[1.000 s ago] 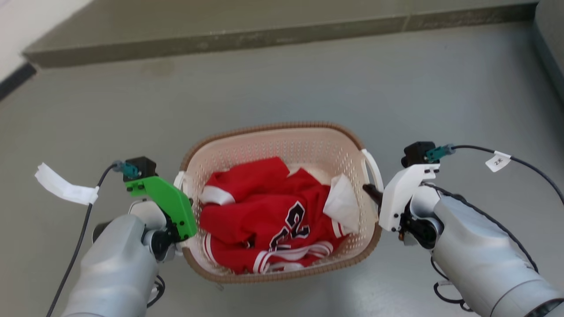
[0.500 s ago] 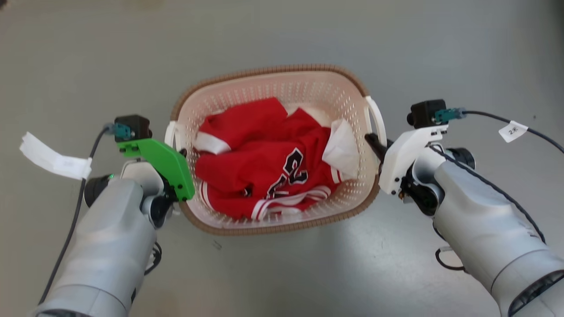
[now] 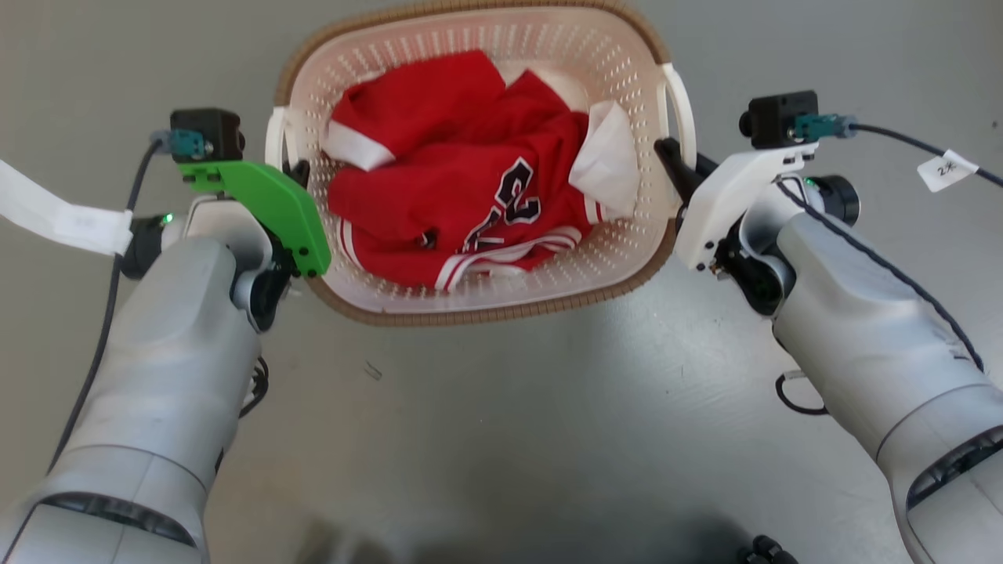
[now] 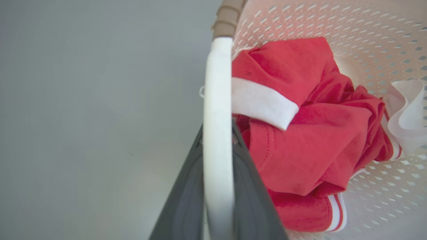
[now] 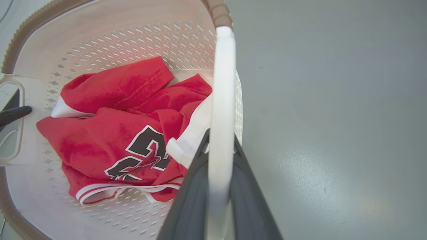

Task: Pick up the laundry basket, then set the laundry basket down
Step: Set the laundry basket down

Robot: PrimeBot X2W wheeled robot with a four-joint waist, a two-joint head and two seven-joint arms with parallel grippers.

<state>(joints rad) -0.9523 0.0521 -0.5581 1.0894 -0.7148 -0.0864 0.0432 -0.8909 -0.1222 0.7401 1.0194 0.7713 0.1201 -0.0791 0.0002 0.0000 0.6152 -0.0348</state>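
Position: laundry basket point(image 3: 470, 307) between both arms over grey floor point(image 3: 509, 431); lifted or resting, cannot tell.
Left gripper point(image 4: 217, 133) clamped across left handle point(image 4: 217, 83); right gripper point(image 5: 220, 140) clamped across right handle point(image 5: 223, 66).
Risk: smooth thin handles slide through pinch. Unequal arm heights would tilt basket and red jersey point(image 3: 454, 196) spills.

laundry basket point(image 3: 486, 31): smooth perforated plastic, woven-look rim | jersey point(image 3: 439, 196): soft cloth | floor point(image 3: 509, 431): smooth, faint sheen

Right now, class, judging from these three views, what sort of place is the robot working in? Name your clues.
Probably an indoor room, perhaps a laundry area or test lab; hard to say. Clues: smooth grey floor, perforated laundry basket, crumpled red jersey inside it.
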